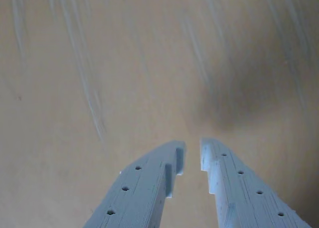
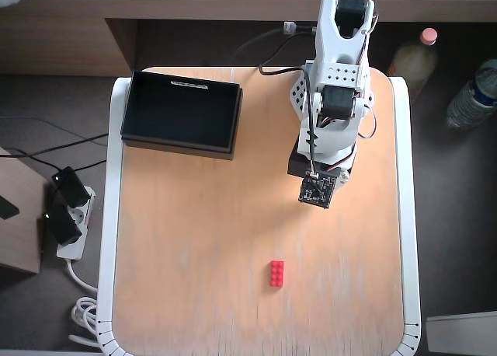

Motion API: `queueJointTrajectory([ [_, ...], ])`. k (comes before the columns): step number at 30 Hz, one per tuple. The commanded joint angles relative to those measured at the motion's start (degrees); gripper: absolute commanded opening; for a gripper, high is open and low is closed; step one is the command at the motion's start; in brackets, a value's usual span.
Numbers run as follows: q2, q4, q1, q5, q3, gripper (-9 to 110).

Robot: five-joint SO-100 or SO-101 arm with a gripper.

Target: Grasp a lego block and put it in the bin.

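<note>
The red lego block [image 2: 276, 273] lies on the wooden table near the front, in the overhead view. The black bin [image 2: 180, 111] sits at the table's back left, with nothing in it. The white arm [image 2: 334, 99] is folded at the back right, and its wrist board [image 2: 318, 190] hides the gripper from above; the block lies well in front of it. In the wrist view my gripper [image 1: 193, 147] points at bare wood. Its two blue-grey fingers [image 1: 144, 188] stand almost together with only a thin slit between them, holding nothing. Neither block nor bin shows there.
The table has a white raised rim [image 2: 115, 216]. A power strip with plugs [image 2: 66, 216] and cables lies on the floor to the left. Two bottles [image 2: 411, 57] [image 2: 474, 92] stand off the table at the right.
</note>
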Motion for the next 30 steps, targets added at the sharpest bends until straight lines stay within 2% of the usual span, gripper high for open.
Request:
queueJointTrajectory([
  [1,5.1,0.53,0.26,-0.35,8.88,0],
  [16,5.1,0.53,0.35,0.26,8.88,0],
  [30,4.48,0.35,0.7,6.86,8.88,0],
])
